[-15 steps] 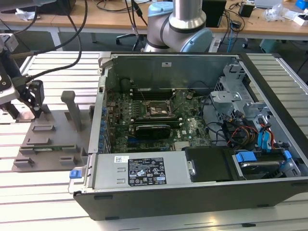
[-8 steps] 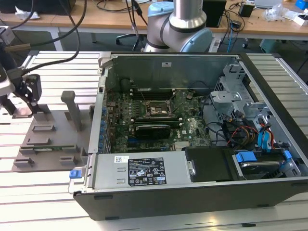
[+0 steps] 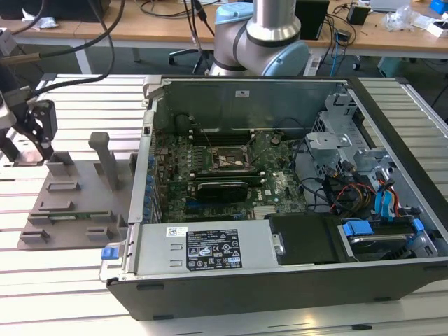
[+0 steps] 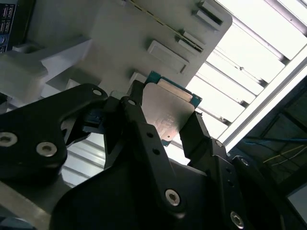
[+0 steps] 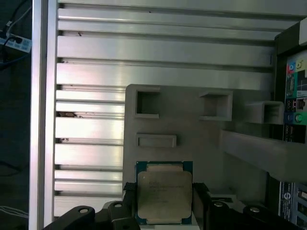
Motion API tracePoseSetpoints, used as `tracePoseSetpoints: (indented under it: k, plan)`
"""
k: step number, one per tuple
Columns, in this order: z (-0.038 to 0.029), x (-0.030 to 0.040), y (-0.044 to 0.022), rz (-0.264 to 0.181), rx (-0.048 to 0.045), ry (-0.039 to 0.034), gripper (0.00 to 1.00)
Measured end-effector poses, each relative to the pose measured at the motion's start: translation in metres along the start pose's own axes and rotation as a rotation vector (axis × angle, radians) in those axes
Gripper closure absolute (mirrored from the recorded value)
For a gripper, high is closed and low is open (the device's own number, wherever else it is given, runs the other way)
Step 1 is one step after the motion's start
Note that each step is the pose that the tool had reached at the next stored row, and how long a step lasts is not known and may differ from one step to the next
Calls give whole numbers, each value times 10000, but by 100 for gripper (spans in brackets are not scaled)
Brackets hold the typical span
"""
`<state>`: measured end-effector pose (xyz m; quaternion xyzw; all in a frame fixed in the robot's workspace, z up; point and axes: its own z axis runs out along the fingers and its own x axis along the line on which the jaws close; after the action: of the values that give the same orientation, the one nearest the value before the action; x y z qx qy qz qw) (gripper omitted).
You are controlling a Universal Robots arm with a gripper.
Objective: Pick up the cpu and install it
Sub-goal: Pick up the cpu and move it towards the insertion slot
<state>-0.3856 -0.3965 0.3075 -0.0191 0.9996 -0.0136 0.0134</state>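
In the exterior view, the gripper (image 3: 29,143) is hanging over the grey fixture plate (image 3: 70,203), well apart from the open computer case (image 3: 280,287) and its motherboard socket (image 3: 227,159).

In the second wrist view, the two black fingers (image 4: 137,117) are pressing against opposite edges of the cpu (image 4: 170,110), clamping it between them.

In the first wrist view, the cpu (image 5: 164,194) is sitting metal side up between the fingers (image 5: 200,199), which are spread just to its width. The grey fixture plate (image 5: 192,139) and the slotted aluminium table (image 5: 91,62) are lying beyond the fingertips.
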Motion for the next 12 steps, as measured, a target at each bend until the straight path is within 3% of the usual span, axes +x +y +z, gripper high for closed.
tracePoseSetpoints:
  k: [3,6,12]
  plan:
    - [-63,-2,-2,-1,0,0,45]
    - [-182,-5,-5,0,0,-1,45]
    - [-347,-9,-10,0,0,0,45]
